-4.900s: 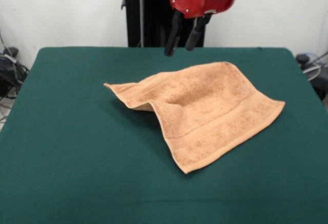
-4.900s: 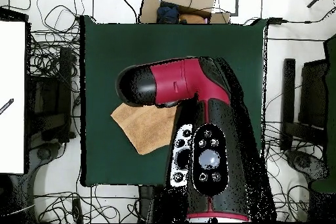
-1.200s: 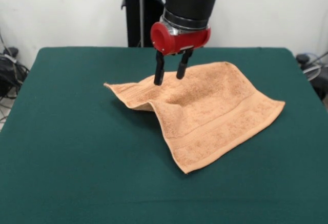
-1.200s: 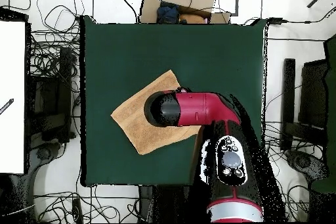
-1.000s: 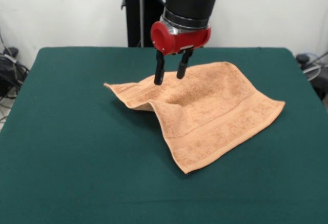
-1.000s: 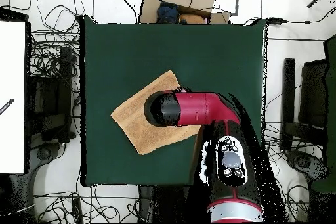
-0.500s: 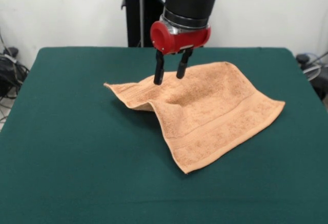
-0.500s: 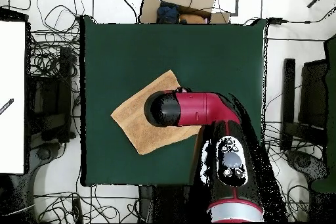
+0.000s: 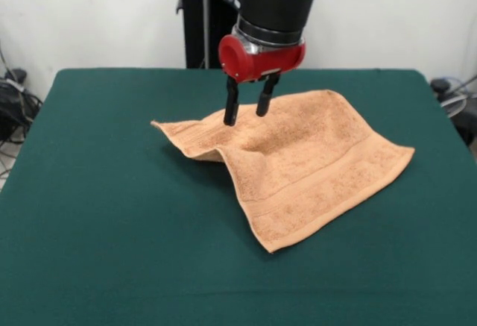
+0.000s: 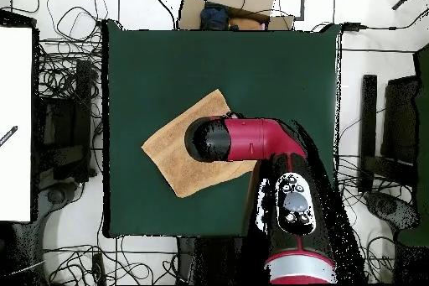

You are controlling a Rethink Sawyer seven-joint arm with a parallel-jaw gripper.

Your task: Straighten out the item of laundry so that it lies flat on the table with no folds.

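The towel (image 9: 298,162) lies on the table (image 9: 97,214), a little off the table's middle toward the robot's side, as the overhead view (image 10: 180,161) shows. It is not flat. Its edge nearest the pedestal is lifted into a ridge, and from that ridge a fold runs down toward the corner closest to the front camera. The part left of the fold, seen from the front, tilts up and casts a shadow on the green cloth, so what lies under that flap cannot be seen. A woven band runs along the hem on the camera's side. No labels can be made out in either view.

The pincer (image 9: 247,111) stands over the raised ridge of the towel, its two dark fingers (image 9: 232,106) pointing straight down and held apart with a clear gap between them, gripping nothing. The tips hang well above the terry cloth, though from the front they seem to end right against the towel's lifted edge.

From above, the red arm (image 10: 260,140) covers the towel's side nearest the robot's base, and the pincer itself is hidden beneath the black wrist end. Only the towel's corners away from the arm show there.
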